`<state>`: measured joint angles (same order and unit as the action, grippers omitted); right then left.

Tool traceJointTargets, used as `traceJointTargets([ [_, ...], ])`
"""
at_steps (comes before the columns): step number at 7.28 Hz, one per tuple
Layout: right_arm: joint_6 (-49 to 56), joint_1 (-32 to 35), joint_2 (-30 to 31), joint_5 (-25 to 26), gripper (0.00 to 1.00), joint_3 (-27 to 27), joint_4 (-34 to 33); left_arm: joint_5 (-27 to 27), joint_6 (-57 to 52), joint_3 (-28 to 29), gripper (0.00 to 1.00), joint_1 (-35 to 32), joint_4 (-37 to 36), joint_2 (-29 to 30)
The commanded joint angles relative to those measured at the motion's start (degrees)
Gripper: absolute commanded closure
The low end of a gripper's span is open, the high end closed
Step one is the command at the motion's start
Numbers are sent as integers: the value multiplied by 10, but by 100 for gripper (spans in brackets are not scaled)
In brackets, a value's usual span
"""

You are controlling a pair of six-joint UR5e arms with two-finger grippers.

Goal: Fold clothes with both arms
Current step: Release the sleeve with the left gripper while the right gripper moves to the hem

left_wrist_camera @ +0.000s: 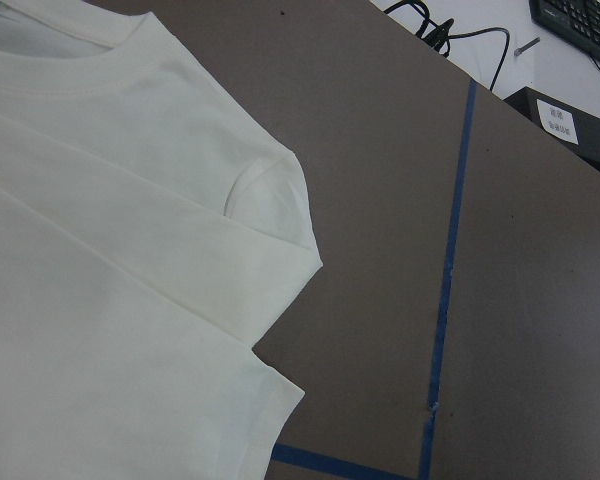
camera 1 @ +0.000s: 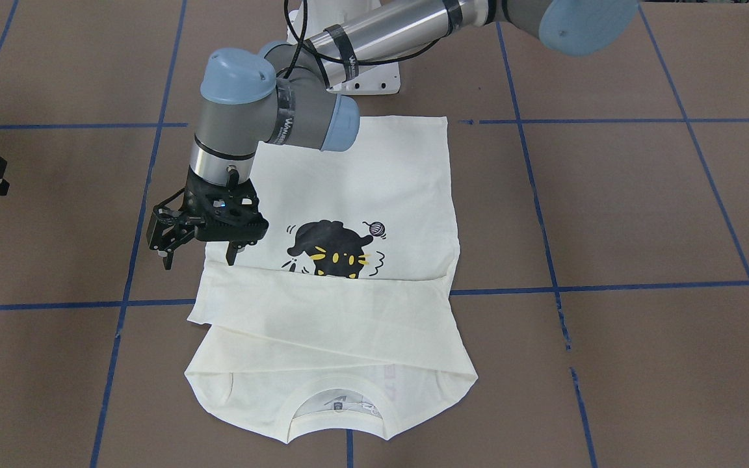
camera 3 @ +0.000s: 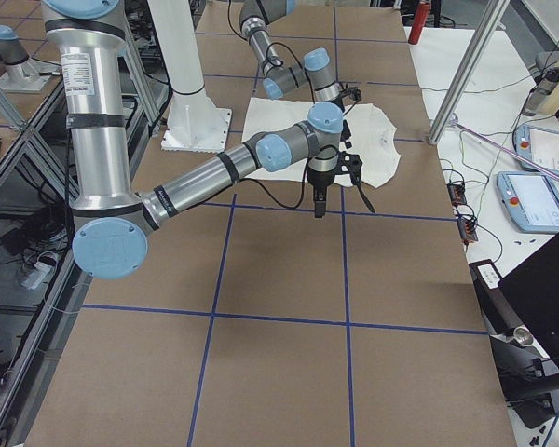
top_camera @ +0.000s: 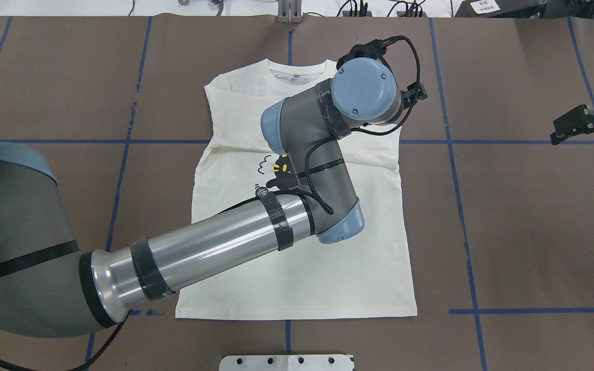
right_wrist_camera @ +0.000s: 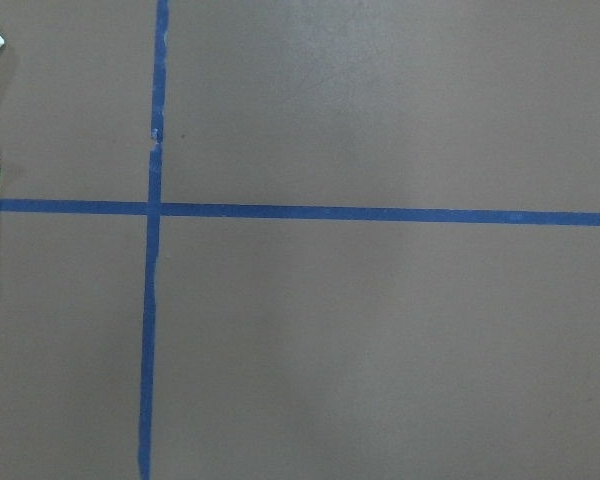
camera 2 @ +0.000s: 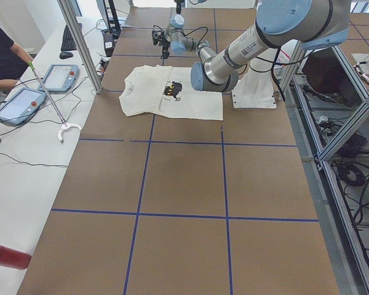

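The cream-white T-shirt (camera 1: 361,188) lies flat on the brown table, print side up, collar toward the operators' side. Its sleeves are folded across the chest and cover the lower part of the black cat print (camera 1: 332,247); the red lettering is hidden. My left arm (top_camera: 214,252) reaches across the shirt. My left gripper (camera 1: 197,259) hangs open and empty well above the shirt's edge near the folded sleeve. The left wrist view shows the shoulder and folded sleeve (left_wrist_camera: 130,250). My right gripper (top_camera: 593,126) is open and empty, well away from the shirt, over bare table.
Blue tape lines (camera 1: 608,286) mark a grid on the table. The white pedestal (camera 1: 374,81) stands behind the shirt's hem. An operator's bench with tablets (camera 2: 55,77), a metal post (camera 2: 80,43) and a red bottle (camera 2: 6,255) border the far side.
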<state>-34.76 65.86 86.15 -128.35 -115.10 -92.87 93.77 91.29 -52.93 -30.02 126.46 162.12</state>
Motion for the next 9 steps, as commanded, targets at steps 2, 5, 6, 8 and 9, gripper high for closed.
traceJointTargets([
  [2, -244, -135, 18, 59, 0, -8, 172, 50, -113, -259, 0, -17, -180, -155],
  [5, -490, -377, 32, 256, 0, -70, 184, 53, -241, -611, 0, -27, -329, -394],
  [6, -554, -441, 33, 285, 0, -84, 184, 56, -275, -658, 0, -36, -356, -421],
  [8, -627, -556, 36, 394, 1, -86, 184, 56, -280, -684, 0, -37, -359, -442],
  [9, -629, -569, 37, 397, 1, -79, 184, 56, -279, -685, 0, -36, -359, -440],
])
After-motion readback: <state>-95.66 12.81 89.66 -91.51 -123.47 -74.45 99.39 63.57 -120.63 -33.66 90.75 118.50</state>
